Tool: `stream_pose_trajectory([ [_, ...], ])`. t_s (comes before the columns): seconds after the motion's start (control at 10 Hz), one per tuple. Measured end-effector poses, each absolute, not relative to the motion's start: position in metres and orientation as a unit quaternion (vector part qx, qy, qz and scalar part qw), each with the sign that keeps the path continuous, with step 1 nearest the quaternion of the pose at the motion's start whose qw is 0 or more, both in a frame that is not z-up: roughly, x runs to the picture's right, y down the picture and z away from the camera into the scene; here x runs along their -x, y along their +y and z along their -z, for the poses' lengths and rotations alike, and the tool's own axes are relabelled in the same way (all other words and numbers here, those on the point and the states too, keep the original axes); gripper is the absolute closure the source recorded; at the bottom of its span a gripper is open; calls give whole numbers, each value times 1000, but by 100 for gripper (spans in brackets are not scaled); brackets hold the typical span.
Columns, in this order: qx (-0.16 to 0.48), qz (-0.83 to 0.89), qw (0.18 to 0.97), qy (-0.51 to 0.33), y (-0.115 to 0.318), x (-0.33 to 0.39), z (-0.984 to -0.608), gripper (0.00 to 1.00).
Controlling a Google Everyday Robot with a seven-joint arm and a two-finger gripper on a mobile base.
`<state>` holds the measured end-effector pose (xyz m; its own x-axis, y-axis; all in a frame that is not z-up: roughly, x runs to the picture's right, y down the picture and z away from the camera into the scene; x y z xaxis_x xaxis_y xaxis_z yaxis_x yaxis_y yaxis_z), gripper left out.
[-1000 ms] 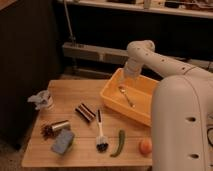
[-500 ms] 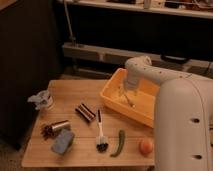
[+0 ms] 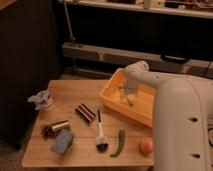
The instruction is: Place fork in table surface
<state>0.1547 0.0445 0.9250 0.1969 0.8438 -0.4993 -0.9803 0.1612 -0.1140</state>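
My gripper (image 3: 126,96) is at the end of the white arm, reaching down into the yellow plastic tub (image 3: 111,98) at the back right of the table surface (image 3: 80,152). It hangs low over the tub's floor, near its middle. The fork does not show clearly; the gripper covers the spot on the tub floor beneath it. The table surface is a light tan wooden plank top that carries the tub and the other objects.
On the table lie a white-handled brush with black bristles (image 3: 100,133), a green pepper (image 3: 119,143), an orange round fruit (image 3: 146,146), a dark striped block (image 3: 85,112), a silver can (image 3: 60,126), a grey-blue sponge (image 3: 62,142) and a white crumpled item (image 3: 42,100). My white body fills the right side.
My arm has swung left and lowered into the tub. The gripper now sits over the place where the fork lay in plain view a second ago.
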Motion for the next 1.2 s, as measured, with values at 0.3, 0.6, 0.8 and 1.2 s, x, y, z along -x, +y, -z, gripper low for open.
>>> stream_pose_trajectory([
  [0.3,218,-609,749,144,36,-176,-937,35],
  [0.6,244,-615,739,124,28,-190,-944,35],
  [0.8,254,-618,735,115,21,-191,-948,35],
  [1.2,259,-601,747,118,19,-172,-954,35],
])
